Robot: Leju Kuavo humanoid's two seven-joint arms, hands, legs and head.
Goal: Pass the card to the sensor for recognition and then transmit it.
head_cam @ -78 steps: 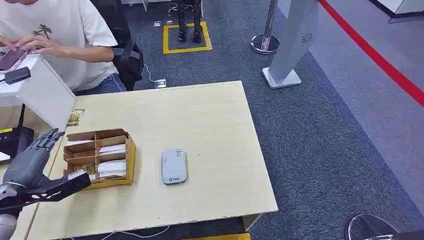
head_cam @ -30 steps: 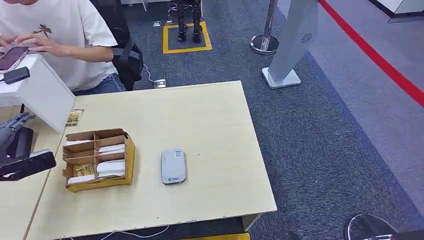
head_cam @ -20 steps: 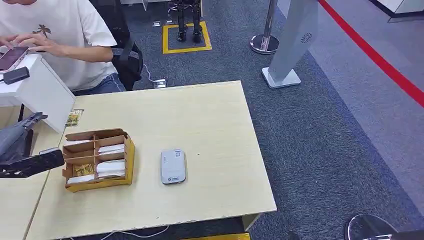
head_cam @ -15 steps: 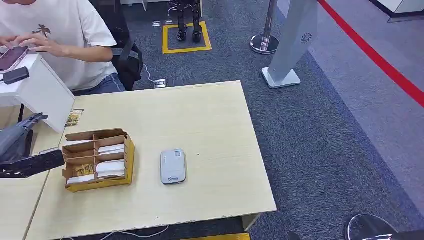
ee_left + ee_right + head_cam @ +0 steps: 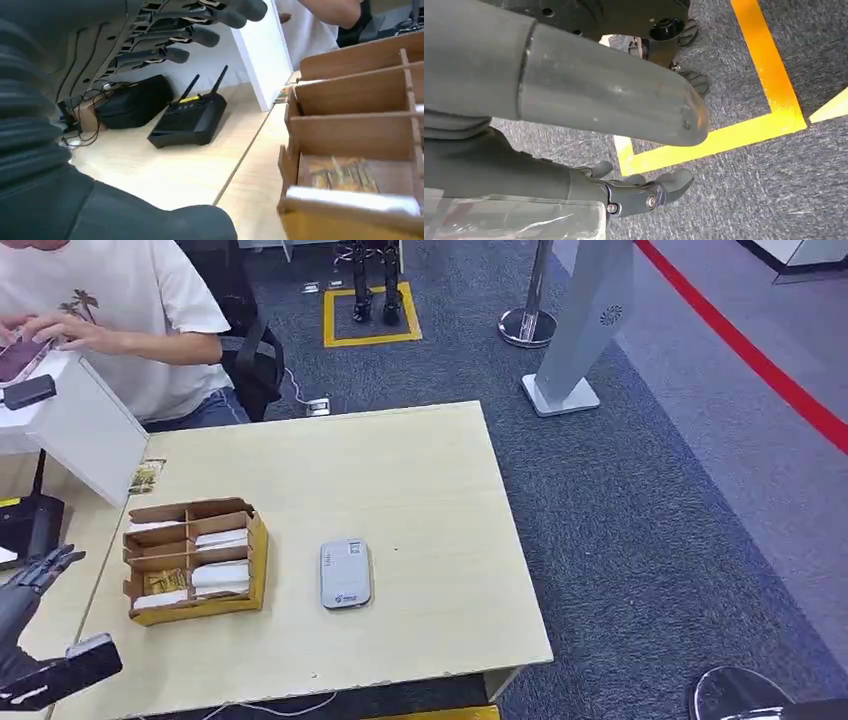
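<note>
Light wood table (image 5: 400, 480) stands on grey carpet (image 5: 640, 540) marked with yellow square (image 5: 372, 338), with red barrier belt strung above it.

A divided box (image 5: 192, 562) sits on the counter (image 5: 400, 480), a card reader (image 5: 346, 573) to its right. A remote controller lies left of the box.

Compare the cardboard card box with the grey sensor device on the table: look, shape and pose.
The cardboard card box is brown, open-topped and split into compartments holding cards; the grey sensor device is a closed, smooth, light grey slab with rounded corners. The box stands taller, with upright walls, while the sensor lies flat and low. The box sits nearer the table's left edge; the sensor lies to its right, apart from it. Both rest on the same light wooden table.
</note>
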